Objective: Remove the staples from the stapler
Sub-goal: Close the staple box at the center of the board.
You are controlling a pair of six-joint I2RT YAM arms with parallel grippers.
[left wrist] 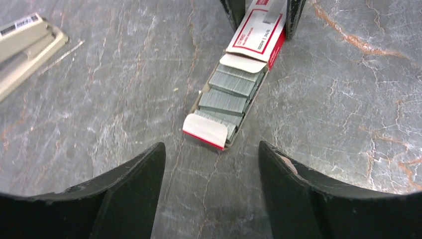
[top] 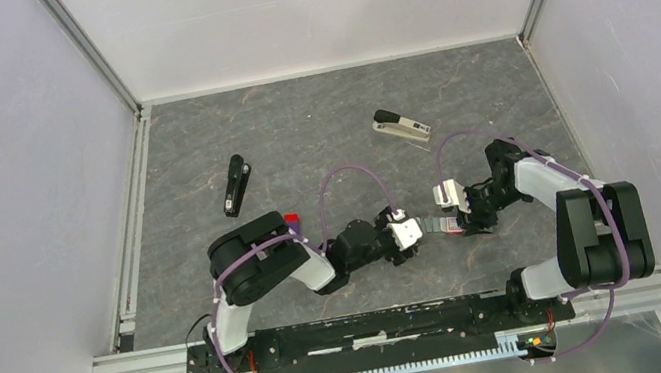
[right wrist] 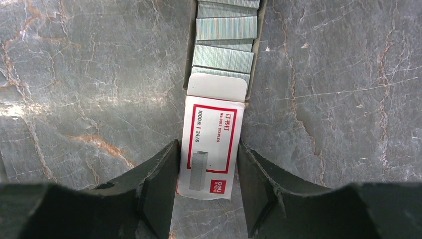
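A red-and-white staple box (right wrist: 211,129) is seen lying flat on the grey marbled table (top: 317,128), between the two arms. Its printed sleeve is gripped by the right claw (right wrist: 208,149), one finger pressed against each long side. The inner tray (left wrist: 205,129) is seen drawn partway out of that sleeve, towards the left arm, with its white, red-edged end flap folded open. The tray is filled with silvery-grey staples (left wrist: 224,99) in ridged strips, laid one after another along its length and partly overlapping. A white tuck flap of the sleeve is laid over the strip nearest to it. The left claw (left wrist: 210,149) is held open just beyond the tray's flapped end, its jaws spread wider than the box, with nothing between them and nothing touched. The stapler (top: 410,129), a black bar over a grey-beige rail, is found on the table farther back, beyond the right claw and apart from the box. A thin single pin (left wrist: 60,55) is seen lying just beside it. A second, all-black stapler (top: 237,184) lies well to the left. A small red-and-purple block (top: 293,221) is seen beside the left arm's elbow.
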